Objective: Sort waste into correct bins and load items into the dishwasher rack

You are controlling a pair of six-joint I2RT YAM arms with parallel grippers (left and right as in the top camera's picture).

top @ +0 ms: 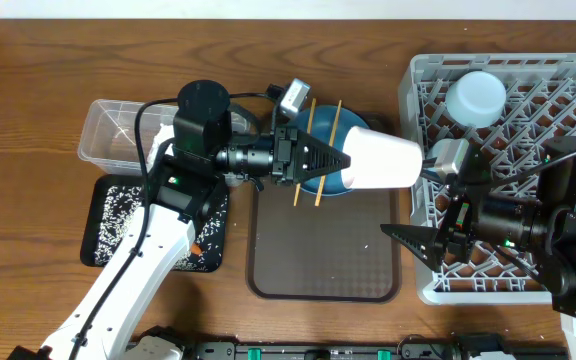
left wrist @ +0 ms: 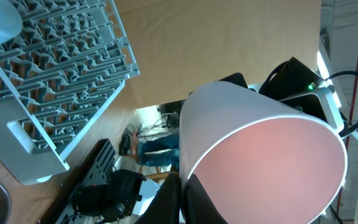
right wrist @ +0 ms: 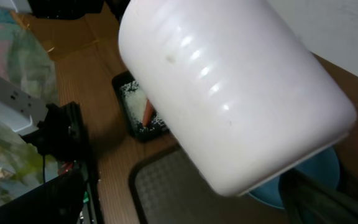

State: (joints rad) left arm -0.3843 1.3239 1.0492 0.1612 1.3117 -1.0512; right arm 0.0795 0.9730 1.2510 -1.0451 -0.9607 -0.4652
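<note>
My left gripper (top: pixel 343 160) is clamped on one pale-pink cup (top: pixel 386 158), sideways over the brown tray (top: pixel 318 250) beside the rack (top: pixel 528 110). Right gripper (top: pixel 418 205) is spread wide and empty. Two chopsticks (top: pixel 311 118) lie on one blue plate (top: pixel 330 186), mostly hidden. There are two upturned bowls (top: pixel 476 97) in the rack, I think.

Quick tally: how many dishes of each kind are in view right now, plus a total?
Cups: 1, the pale-pink cup in the left tool.
Cup or bowl, cannot tell which: 2, pale round vessels in the dishwasher rack.
Plates: 1, dark-blue plate.
Chopsticks: 2.
Total: 6.
</note>
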